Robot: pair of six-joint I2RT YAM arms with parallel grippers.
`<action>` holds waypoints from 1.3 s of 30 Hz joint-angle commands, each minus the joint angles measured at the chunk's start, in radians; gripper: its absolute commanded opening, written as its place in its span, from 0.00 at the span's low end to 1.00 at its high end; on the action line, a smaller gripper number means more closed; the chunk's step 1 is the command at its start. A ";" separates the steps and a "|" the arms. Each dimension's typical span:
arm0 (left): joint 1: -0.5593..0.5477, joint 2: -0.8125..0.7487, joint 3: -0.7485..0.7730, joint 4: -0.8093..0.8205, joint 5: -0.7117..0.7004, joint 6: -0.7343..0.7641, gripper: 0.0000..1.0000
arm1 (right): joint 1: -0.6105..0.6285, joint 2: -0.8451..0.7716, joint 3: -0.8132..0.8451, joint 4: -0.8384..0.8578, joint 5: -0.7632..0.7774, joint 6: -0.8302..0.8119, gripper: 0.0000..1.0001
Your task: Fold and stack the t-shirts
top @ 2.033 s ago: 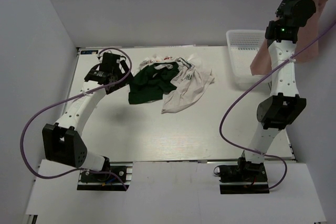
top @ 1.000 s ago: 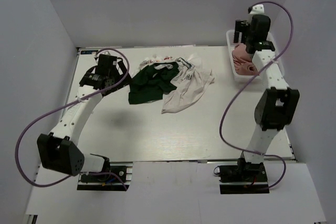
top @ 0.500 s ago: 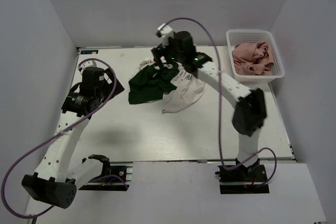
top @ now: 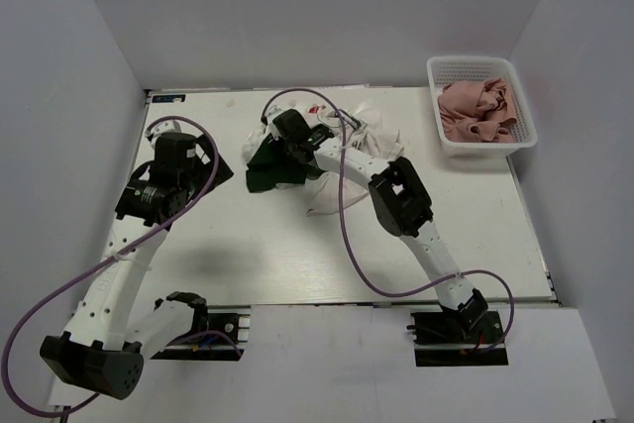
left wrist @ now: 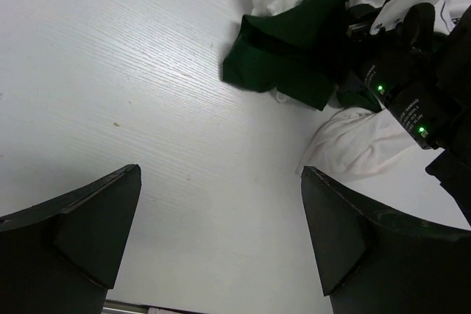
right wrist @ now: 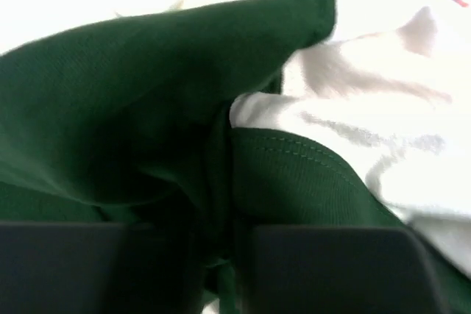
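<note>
A dark green t-shirt lies crumpled in a pile with white t-shirts at the table's far middle. My right gripper is down on the pile, shut on a fold of the dark green t-shirt, which is pinched between its fingers. White cloth with a red and dark graphic lies beside it. My left gripper is open and empty above bare table left of the pile. Its view shows the green t-shirt and the right gripper. A dusty pink t-shirt lies in the basket.
The white lattice basket stands at the far right corner of the table. White walls close in the left, back and right sides. The right arm stretches diagonally across the table from its base to the pile.
My right arm left the pink t-shirt in the basket, swung left to the pile and shut on the green t-shirt. My left arm moved only a little, toward the near left.
</note>
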 commanded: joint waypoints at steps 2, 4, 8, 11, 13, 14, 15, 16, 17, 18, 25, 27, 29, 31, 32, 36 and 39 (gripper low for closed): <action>0.005 -0.009 -0.013 -0.007 -0.014 0.001 1.00 | 0.004 -0.080 0.073 0.106 0.147 -0.054 0.00; 0.005 -0.009 -0.013 -0.007 -0.014 0.001 1.00 | 0.000 -0.149 0.081 0.163 0.126 -0.071 0.00; 0.005 -0.019 -0.013 0.005 -0.023 0.001 1.00 | -0.002 -0.368 0.058 0.240 0.095 -0.069 0.00; 0.005 -0.029 -0.013 0.014 -0.014 0.001 1.00 | -0.003 -0.532 -0.003 0.361 0.073 -0.085 0.00; 0.005 -0.029 -0.013 0.014 -0.001 0.001 1.00 | -0.005 -0.598 -0.005 0.418 0.073 -0.103 0.00; 0.005 -0.029 -0.022 0.014 -0.001 0.001 1.00 | -0.008 -0.616 0.001 0.441 0.098 -0.108 0.00; 0.005 -0.029 -0.022 0.025 0.008 0.001 1.00 | -0.011 -0.651 0.008 0.455 0.112 -0.120 0.00; 0.005 -0.017 -0.022 0.025 0.008 0.001 1.00 | -0.011 -0.672 0.015 0.471 0.122 -0.158 0.00; 0.005 -0.016 -0.022 0.036 0.008 0.001 1.00 | -0.017 -0.683 0.012 0.534 0.136 -0.167 0.00; 0.005 -0.003 -0.022 0.036 0.020 0.001 1.00 | -0.011 -0.701 0.013 0.565 0.188 -0.204 0.00; 0.005 0.052 -0.011 0.045 0.029 0.001 1.00 | -0.035 -0.708 0.059 0.865 0.427 -0.492 0.00; 0.005 0.066 -0.002 0.045 0.029 0.001 1.00 | -0.051 -0.690 0.102 0.962 0.448 -0.612 0.00; 0.005 0.089 -0.002 0.055 0.029 0.001 1.00 | -0.066 -0.659 0.161 0.995 0.458 -0.686 0.00; 0.005 0.103 0.007 0.056 0.038 0.001 1.00 | -0.103 -0.617 0.237 1.048 0.451 -0.762 0.00; 0.005 0.117 0.007 0.065 0.038 0.001 1.00 | -0.112 -0.610 0.245 1.062 0.428 -0.783 0.00; 0.005 0.151 0.026 0.065 0.038 0.001 1.00 | -0.204 -0.597 0.197 1.280 0.363 -0.888 0.00; 0.005 0.186 0.044 0.065 0.038 0.001 1.00 | -0.285 -0.596 0.162 1.378 0.325 -0.866 0.00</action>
